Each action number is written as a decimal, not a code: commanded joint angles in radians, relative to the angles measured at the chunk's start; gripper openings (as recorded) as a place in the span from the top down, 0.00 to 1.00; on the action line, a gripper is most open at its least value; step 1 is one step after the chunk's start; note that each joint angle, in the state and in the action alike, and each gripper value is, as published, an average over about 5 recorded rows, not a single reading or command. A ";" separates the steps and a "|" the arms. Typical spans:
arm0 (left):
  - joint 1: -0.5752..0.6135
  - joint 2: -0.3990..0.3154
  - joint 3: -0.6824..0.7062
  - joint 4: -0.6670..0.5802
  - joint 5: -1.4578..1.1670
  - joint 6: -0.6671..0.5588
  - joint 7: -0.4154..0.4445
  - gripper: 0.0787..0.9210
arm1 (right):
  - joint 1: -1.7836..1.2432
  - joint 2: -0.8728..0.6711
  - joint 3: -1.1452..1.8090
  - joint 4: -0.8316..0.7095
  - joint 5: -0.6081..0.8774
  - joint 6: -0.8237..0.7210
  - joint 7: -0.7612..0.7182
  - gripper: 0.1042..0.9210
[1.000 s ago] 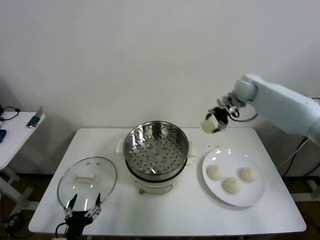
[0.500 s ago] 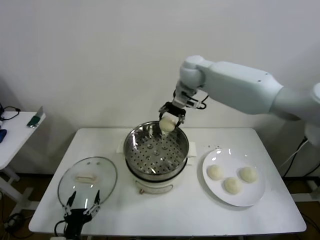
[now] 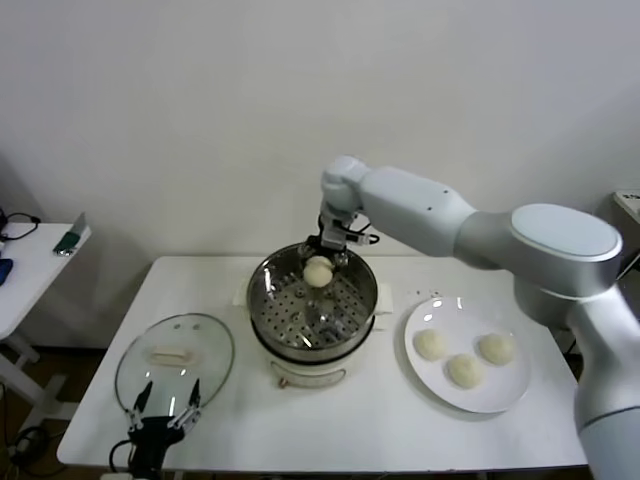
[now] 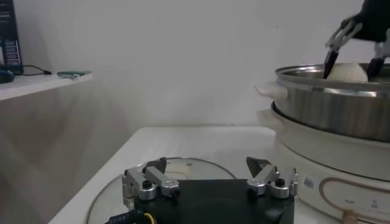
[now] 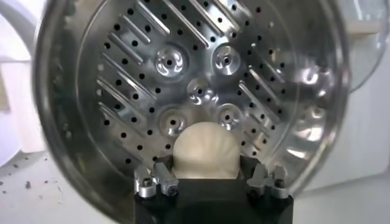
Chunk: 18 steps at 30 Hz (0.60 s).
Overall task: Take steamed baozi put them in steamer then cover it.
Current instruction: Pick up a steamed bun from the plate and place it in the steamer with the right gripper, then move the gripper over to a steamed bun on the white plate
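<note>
My right gripper (image 3: 320, 262) is opening around one cream-white baozi (image 3: 318, 271) inside the far part of the steel steamer (image 3: 362, 272), just above the perforated tray. In the right wrist view the baozi (image 5: 205, 151) sits between the fingers (image 5: 159, 176) over the tray floor (image 5: 183, 67). Three more baozi (image 3: 463, 369) lie on the white plate (image 3: 508, 396) at the right. The glass cover (image 3: 205, 335) with its white handle lies flat on the table at the front left. My left gripper (image 3: 165, 408) is open and empty, raised above the cover's near edge.
The steamer stands on a cream-white base (image 3: 310, 376) in the middle of the white table (image 3: 360, 425). A side table (image 3: 30, 262) with small items stands at the far left. The wall is close behind the table.
My right arm has swung from above the plate to the left and down, carrying the baozi into the steamer. The left arm has stayed put.
</note>
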 commanded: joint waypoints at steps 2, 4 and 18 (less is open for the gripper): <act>-0.005 0.001 0.001 0.004 0.000 0.002 -0.001 0.12 | -0.058 0.084 0.022 -0.144 -0.075 0.081 0.089 0.20; -0.007 0.001 0.002 0.005 0.000 0.003 -0.002 0.12 | -0.039 0.080 0.016 -0.132 -0.056 0.087 0.084 0.16; 0.003 0.007 0.008 -0.010 0.017 0.010 0.001 0.12 | 0.511 -0.200 -0.402 0.229 0.822 -0.060 -0.158 0.12</act>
